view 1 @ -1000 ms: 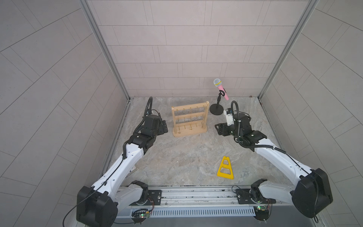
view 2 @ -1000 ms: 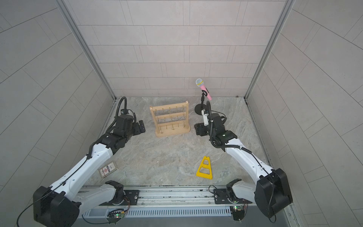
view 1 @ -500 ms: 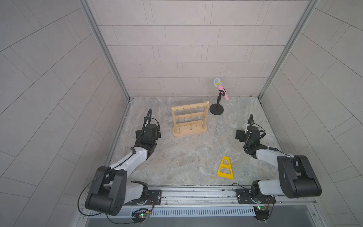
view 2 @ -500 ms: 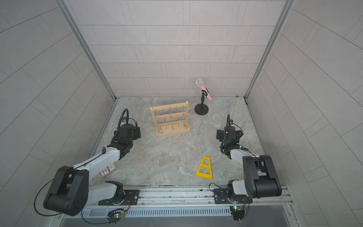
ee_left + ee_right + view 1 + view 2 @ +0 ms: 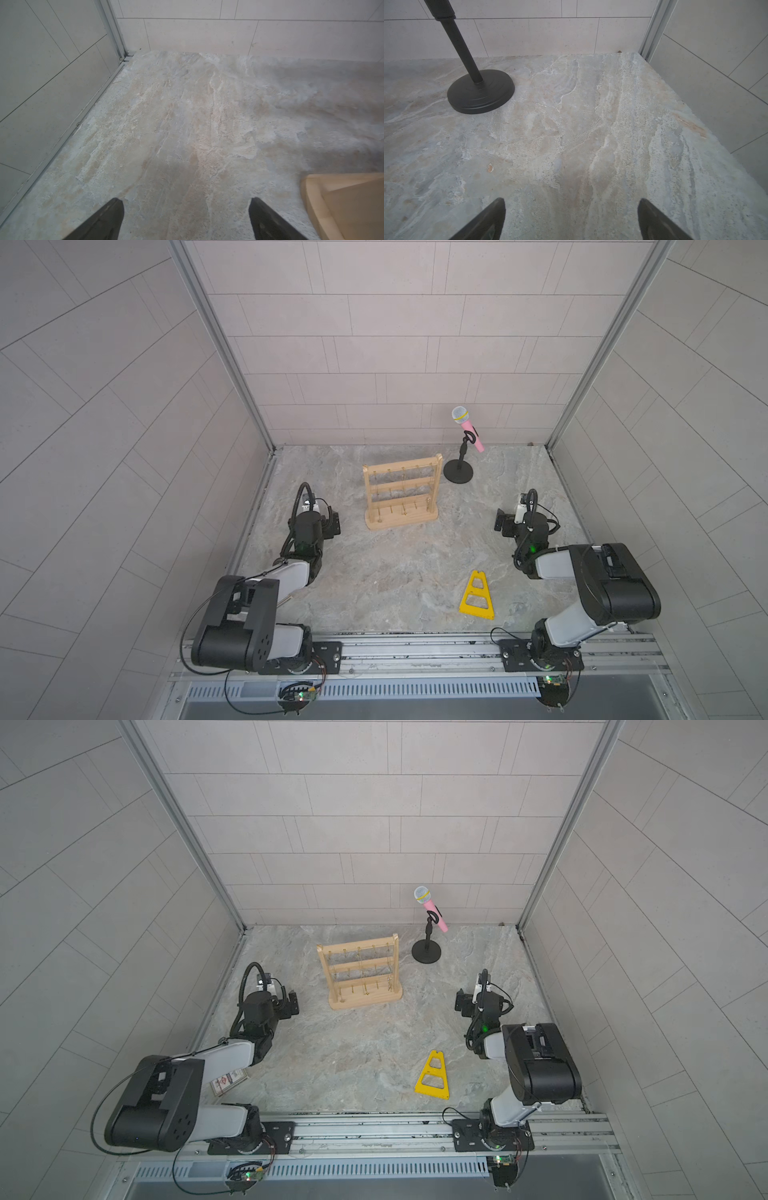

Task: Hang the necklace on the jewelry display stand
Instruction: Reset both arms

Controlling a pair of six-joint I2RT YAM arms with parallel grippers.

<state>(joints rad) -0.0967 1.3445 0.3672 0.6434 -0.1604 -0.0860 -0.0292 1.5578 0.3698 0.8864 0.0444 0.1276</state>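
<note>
Pale wood marks the stand (image 5: 401,493), upright on its flat base toward the back of the table (image 5: 395,564) in both top views. Its hooked bars face the arms, so a chain can be draped from the front. Left gripper (image 5: 331,526) and right gripper (image 5: 503,524) sit low on either side, well apart from it, with the arms folded near the rail. I judge this a resting pose that leaves the middle free. A mic stand (image 5: 458,477) rises just beyond the stand's right end, and a yellow frame (image 5: 477,601) lies flat nearer the rail. No necklace shows on the table. Thin gold lines on the bars may be chain or only hooks; they are too fine to tell.

Left wrist view: the left gripper (image 5: 186,200) gapes wide over bare stone with nothing between its jaws, and a corner of the stand (image 5: 342,203) is close by.

Right wrist view: the right gripper (image 5: 572,200) is likewise spread and empty, aimed at open table beside the mic stand (image 5: 480,91).
</note>
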